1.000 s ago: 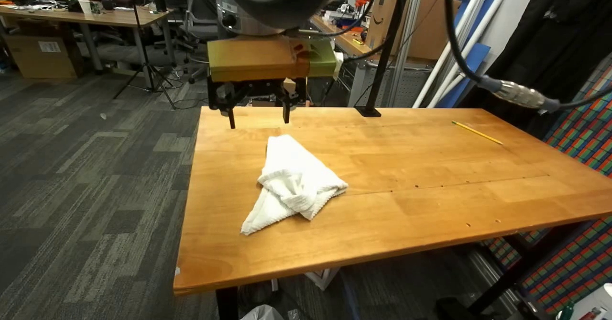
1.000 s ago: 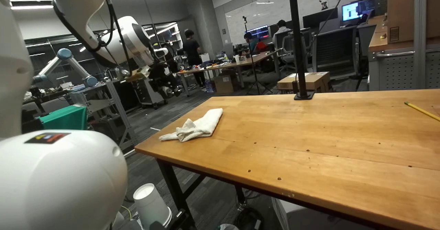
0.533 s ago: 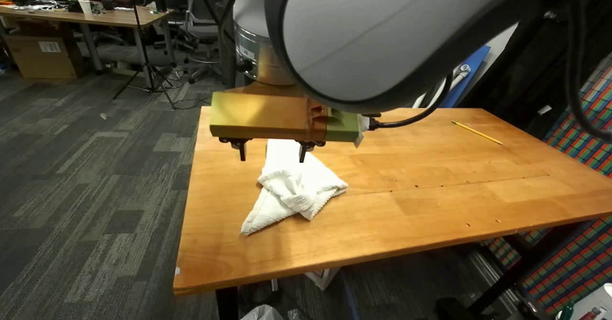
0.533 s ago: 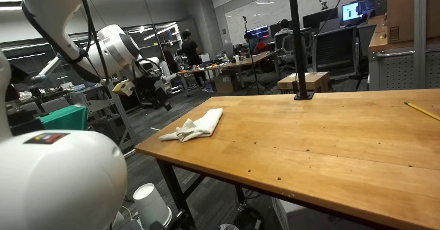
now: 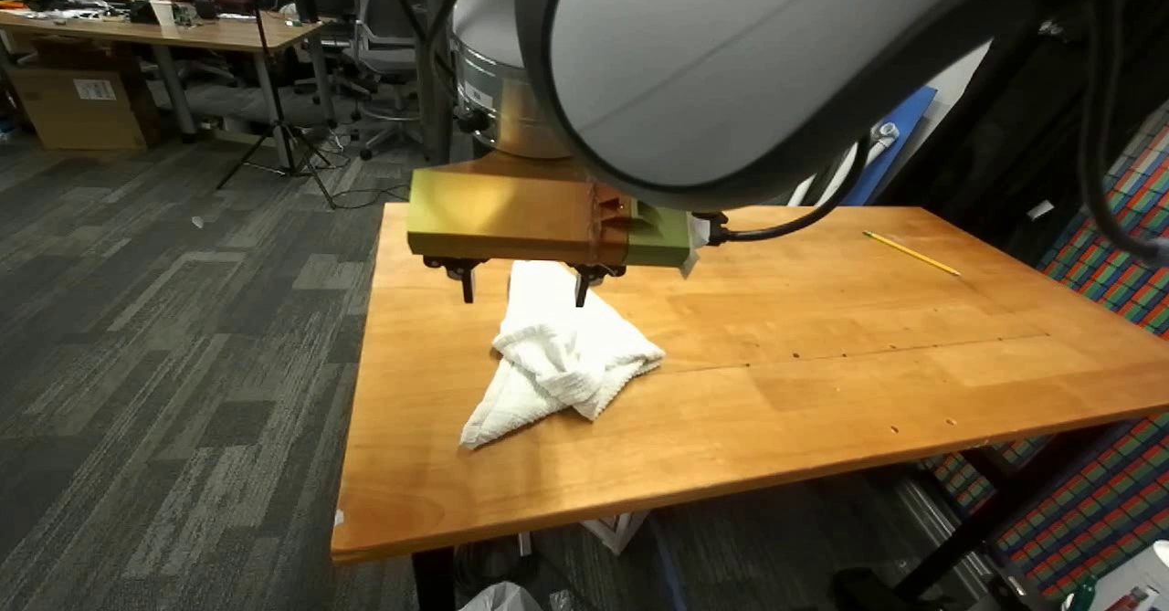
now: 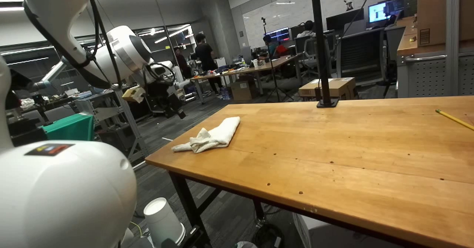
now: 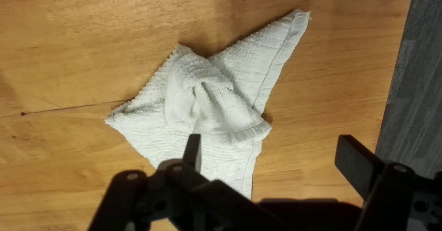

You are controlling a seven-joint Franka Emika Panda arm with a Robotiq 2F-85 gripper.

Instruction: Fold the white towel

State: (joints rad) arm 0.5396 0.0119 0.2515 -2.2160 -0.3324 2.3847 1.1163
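I find my pincer point(image 5: 524, 300) wide, holding nothing, clear of the towel point(image 5: 571, 351), which lies bunched at the left of the table point(image 5: 785, 319) and should handle light and limp, best gripped by its near-left corner point(image 5: 480, 432).

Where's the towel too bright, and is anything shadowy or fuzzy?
In an exterior view, the white towel looks washed out near its top; in the wrist view, a dim shadow lies beside it, and the gripper fingers look slightly blurred.
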